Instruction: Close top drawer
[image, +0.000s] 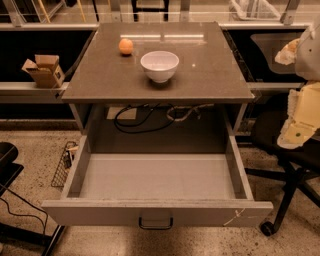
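Observation:
The top drawer is pulled far out toward me. It is wide and grey with a deep, plain, empty inside. A small dark bail handle sits mid-front, and a whitish scratch marks the front's right end. My whitish arm hangs at the right edge of the view, beside and above the drawer's right side. My gripper seems to be at its upper end, higher than the tabletop and well away from the drawer front.
On the grey tabletop stand a white bowl and an orange. Cables hang behind the drawer. A black office chair stands at the right, a cardboard box on a shelf at the left, and a wire basket on the floor.

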